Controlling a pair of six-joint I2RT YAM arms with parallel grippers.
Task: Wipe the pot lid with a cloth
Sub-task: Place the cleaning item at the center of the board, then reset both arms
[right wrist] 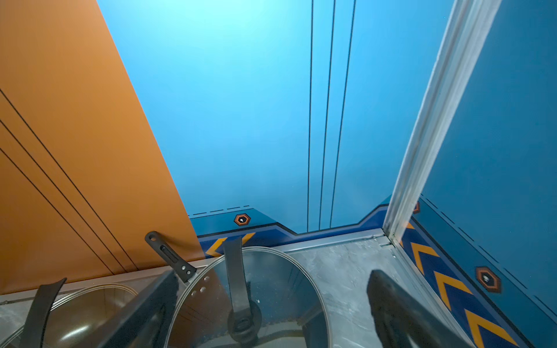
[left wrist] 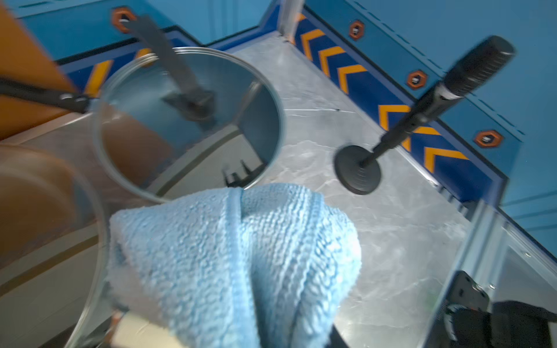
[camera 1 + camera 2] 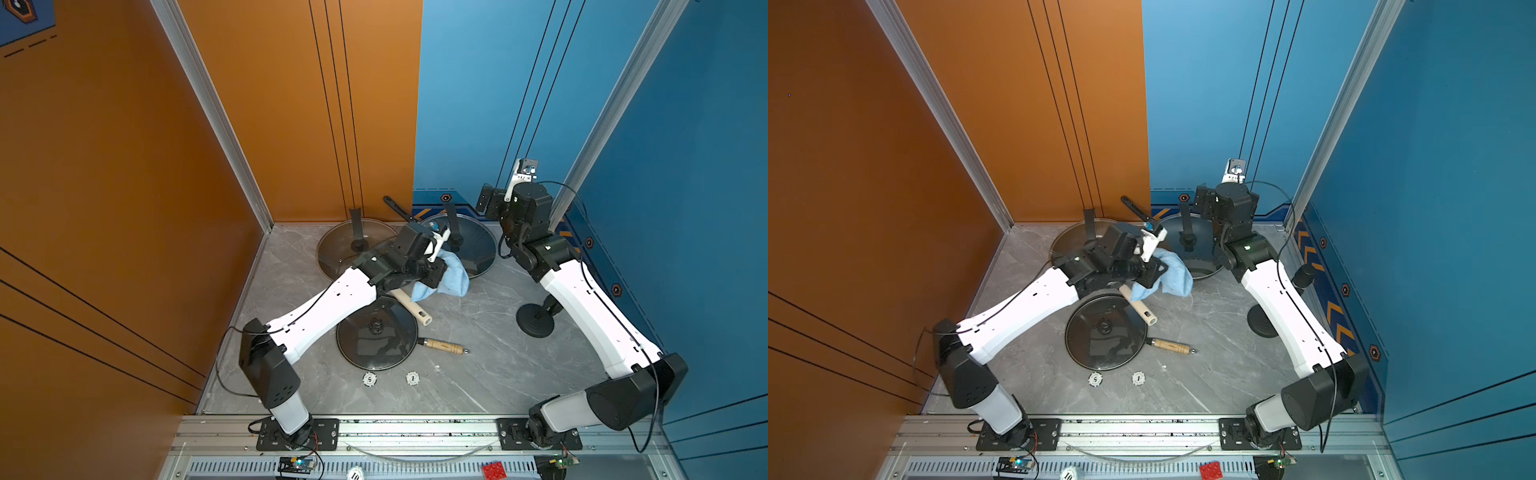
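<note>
Left end effector (image 3: 434, 277) is buried in the light-blue microfibre cloth (image 3: 448, 276). The cloth bunches over it, pinched in the jaws.

Nearest me, two white round chips (image 3: 370, 379) lie on the grey marbled desk (image 3: 478, 374). Behind them, a black-rimmed glass lid with a knob (image 3: 376, 334) sits over a pan, whose wooden handle (image 3: 442, 345) points right. Over to the right, a black disc-footed tool (image 3: 536, 322) stands beneath my right arm.

A cream tubular handle (image 3: 411, 311) pokes out from under the cloth. The cloth is mid-desk, its far edge at the near rim of the round glass pot lid with a black strap handle (image 3: 478, 253), back right. A second strap-handled glass lid (image 3: 345, 249) sits back left.

Right end effector (image 1: 272, 283) hangs above the pot lid, jaws wide, holding nothing.
</note>
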